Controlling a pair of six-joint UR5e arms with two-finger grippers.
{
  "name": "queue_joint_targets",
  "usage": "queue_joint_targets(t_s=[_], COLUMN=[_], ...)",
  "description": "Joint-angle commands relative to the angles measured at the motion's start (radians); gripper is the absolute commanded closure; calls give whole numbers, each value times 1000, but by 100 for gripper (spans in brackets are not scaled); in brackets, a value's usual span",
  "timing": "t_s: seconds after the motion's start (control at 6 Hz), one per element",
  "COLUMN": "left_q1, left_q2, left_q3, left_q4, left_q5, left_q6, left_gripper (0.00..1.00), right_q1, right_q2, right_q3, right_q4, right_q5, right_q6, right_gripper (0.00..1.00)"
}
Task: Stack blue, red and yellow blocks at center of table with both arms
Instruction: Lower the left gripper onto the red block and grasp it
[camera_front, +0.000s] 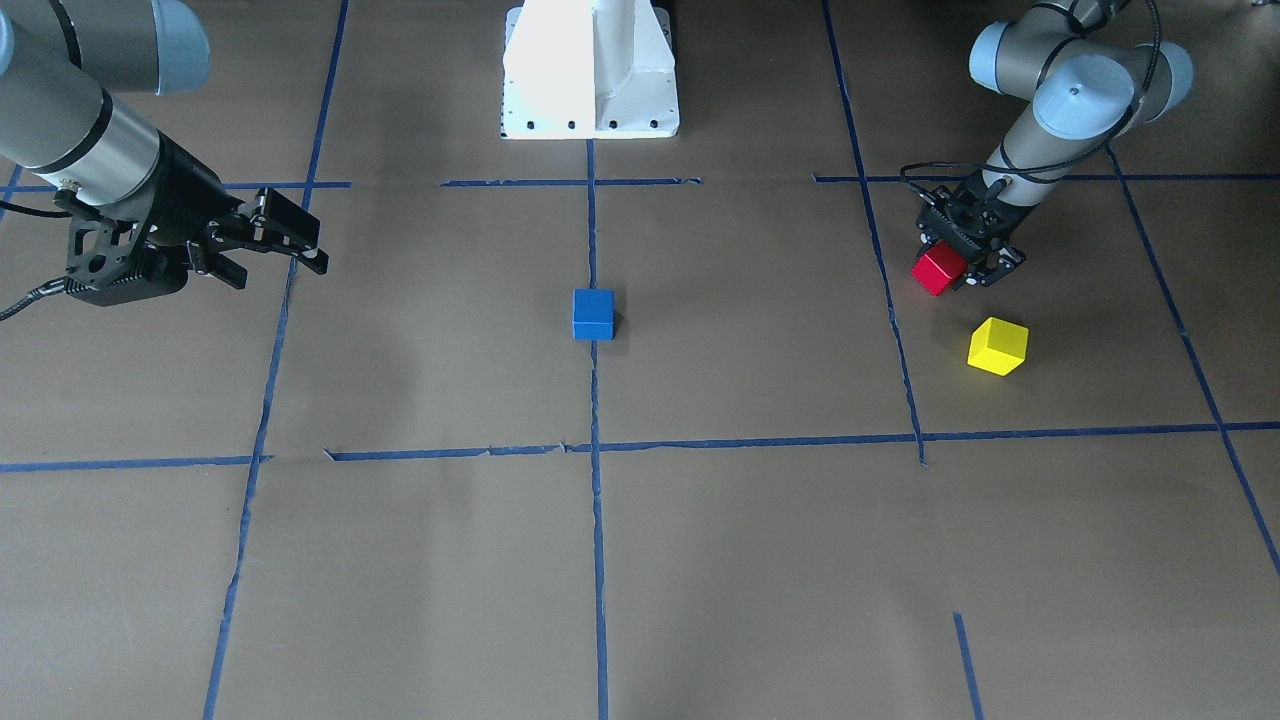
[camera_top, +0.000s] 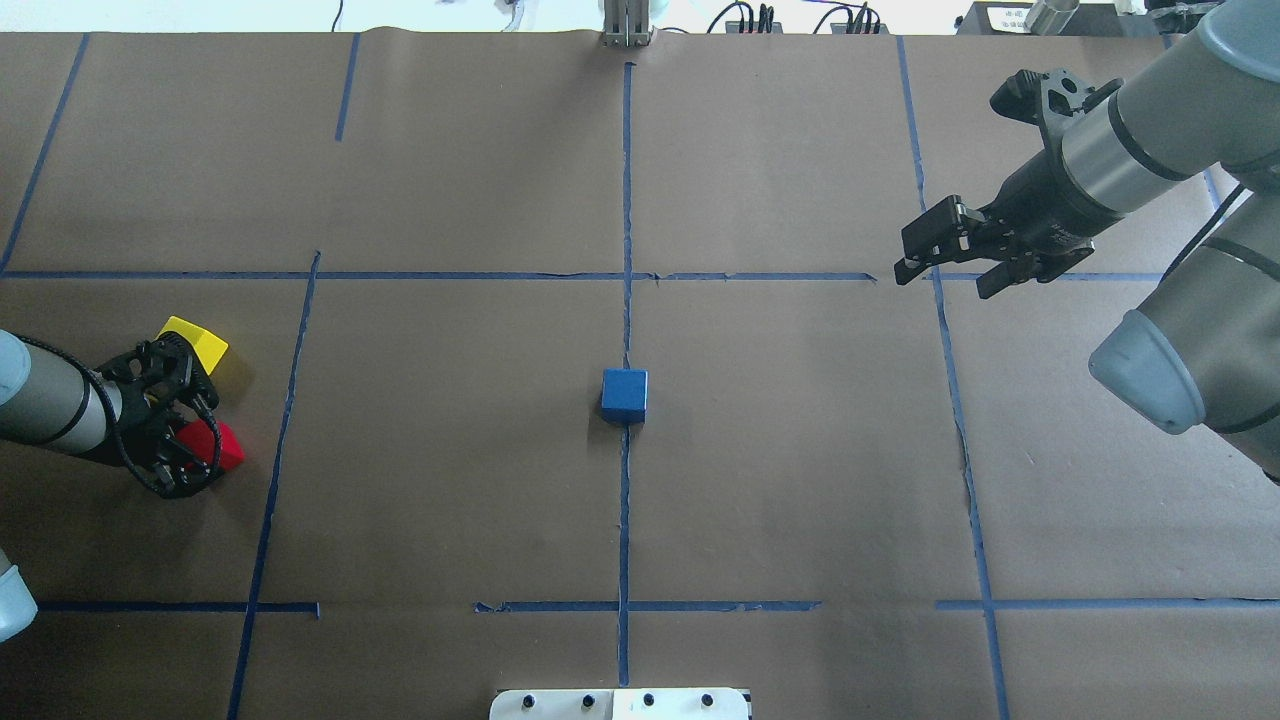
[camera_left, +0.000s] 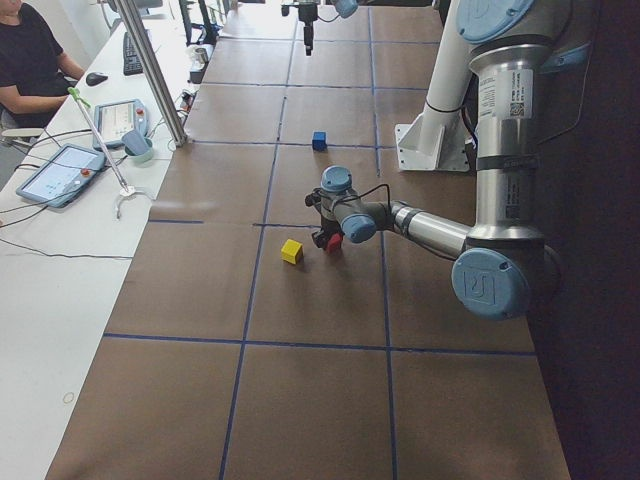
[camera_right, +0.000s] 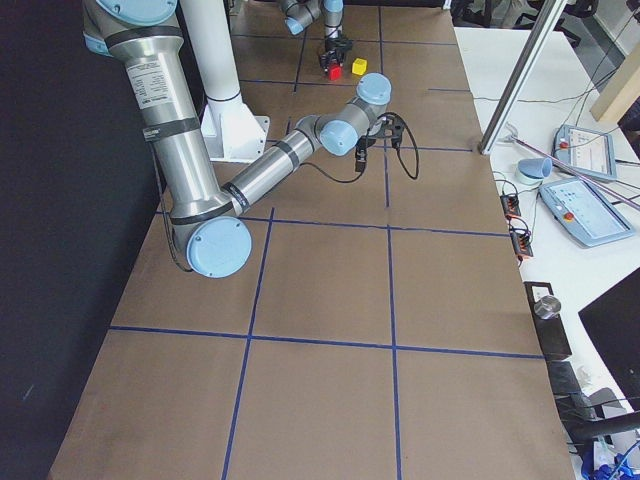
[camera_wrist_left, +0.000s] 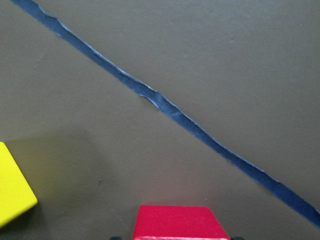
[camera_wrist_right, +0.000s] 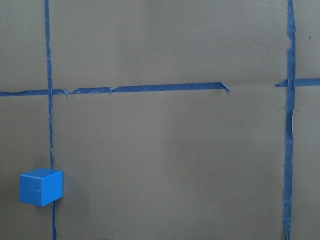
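Note:
The blue block (camera_front: 593, 314) (camera_top: 624, 395) (camera_left: 319, 141) (camera_wrist_right: 41, 186) sits alone on the tape line at the centre of the table (camera_top: 800, 480). My left gripper (camera_front: 950, 272) (camera_top: 205, 445) is low at the table's left side, closing on the red block (camera_front: 937, 270) (camera_top: 222, 447) (camera_left: 334, 243) (camera_wrist_left: 177, 222). Just beyond it, the yellow block (camera_front: 998, 346) (camera_top: 195, 340) (camera_left: 291, 251) (camera_wrist_left: 12, 192) rests on the paper, apart from the red one. On the far right side my right gripper (camera_front: 280, 272) (camera_top: 942, 284) hangs open and empty above the table.
The white pedestal (camera_front: 590, 70) (camera_top: 620, 703) stands at the robot's edge of the table. A desk along the far side carries tablets (camera_left: 60, 172) and a metal post (camera_left: 155, 70). A person (camera_left: 25, 60) sits at that desk.

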Motion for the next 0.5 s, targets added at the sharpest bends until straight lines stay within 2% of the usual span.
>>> queue_joint_targets(t_s=[0.0, 0.17, 0.33], left_q1=[-4, -6, -5], left_q2=[-50, -158, -283], left_q3=[-28, -63, -89], left_q4=[65, 216, 342], left_q5=[-5, -4, -2], left_q6=[-9, -20, -140], left_gripper=[100, 100, 100], right_q1=[34, 60, 97], right_q2=[-35, -106, -150], right_q3=[30, 80, 97], right_q4=[0, 0, 0], right_q5=[10, 10, 10], right_q6=[0, -14, -59], right_gripper=[0, 0, 0])
